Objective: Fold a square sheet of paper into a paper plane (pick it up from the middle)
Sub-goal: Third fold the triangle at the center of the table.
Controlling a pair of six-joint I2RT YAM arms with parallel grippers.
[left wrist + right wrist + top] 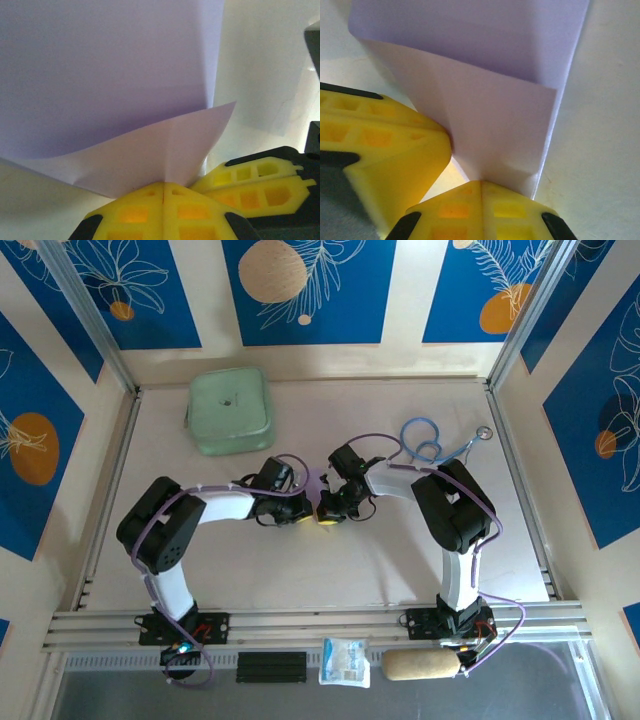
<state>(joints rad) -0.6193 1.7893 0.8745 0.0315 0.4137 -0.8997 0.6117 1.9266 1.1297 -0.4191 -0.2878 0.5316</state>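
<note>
the thin pale lilac square sheet of paper (110, 90) lies in the middle of the pale bench (380, 560), at 5 o'clock from the mint-green rounded square pouch (230, 410). the left gripper (164, 186) and right gripper (481, 184), just beside each other, are each pressed together, pinching its raised middle fold. best to keep both pinches level, line the edges up, then flatten the crease.

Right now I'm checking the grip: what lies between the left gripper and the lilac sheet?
Nothing: in the left wrist view the left gripper is shut on the square sheet of paper, jaws pinching its flap.
</note>
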